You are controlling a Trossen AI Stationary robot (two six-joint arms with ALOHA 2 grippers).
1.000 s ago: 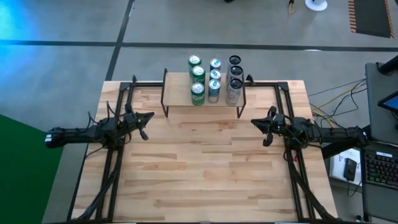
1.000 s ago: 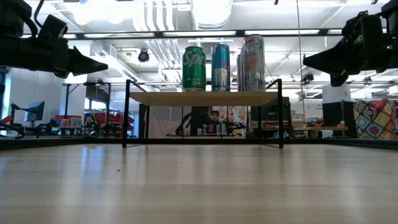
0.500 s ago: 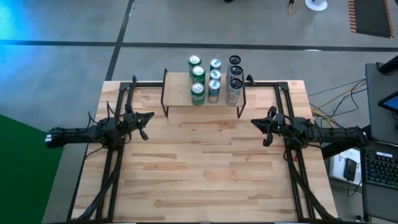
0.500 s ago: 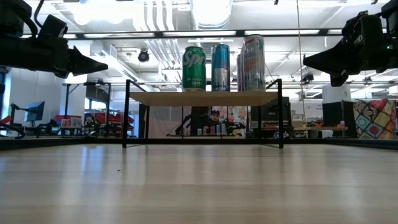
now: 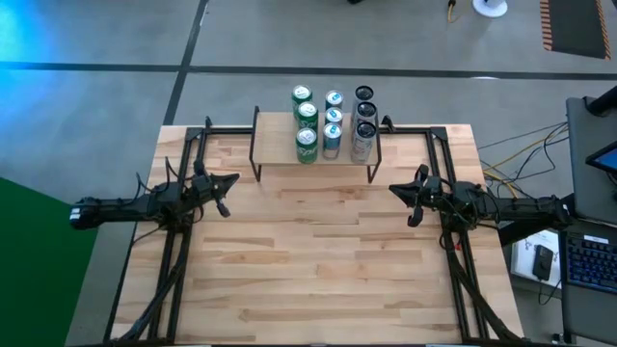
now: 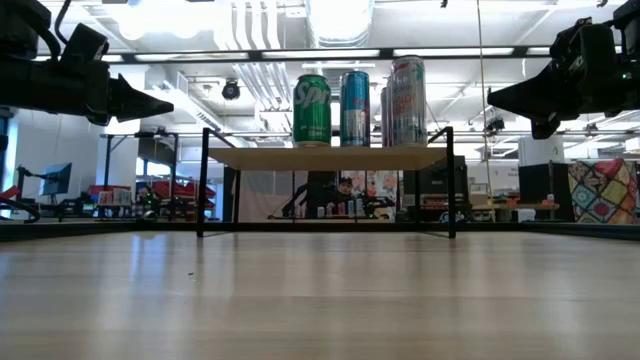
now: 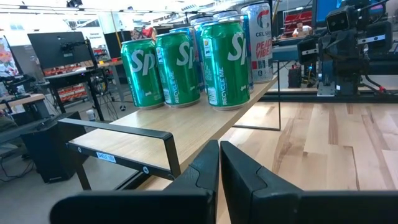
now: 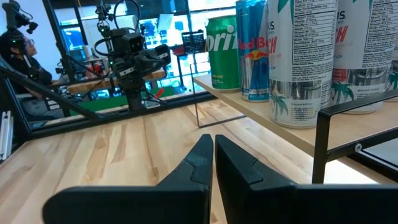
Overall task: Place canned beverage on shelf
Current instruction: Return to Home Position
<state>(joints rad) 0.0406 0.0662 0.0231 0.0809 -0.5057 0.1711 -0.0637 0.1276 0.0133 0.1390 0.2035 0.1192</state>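
The shelf (image 5: pixel 280 145), a light wood plank on thin black legs, stands at the table's far middle. On it stand three green cans (image 5: pixel 307 145), three slim blue cans (image 5: pixel 332 140) and three tall white cans (image 5: pixel 362 143), each upright on its base. They also show in the low view (image 6: pixel 311 110) and the left wrist view (image 7: pixel 225 63). My left gripper (image 5: pixel 234 178) is shut and empty above the table's left side, left of the shelf. My right gripper (image 5: pixel 393 190) is shut and empty above the right side, near the shelf's right legs.
Black frame rails (image 5: pixel 193 145) run along both sides of the table under the arms. The wooden tabletop (image 5: pixel 308 260) stretches from the shelf to the near edge. A person (image 6: pixel 345 188) sits in the room far behind the shelf.
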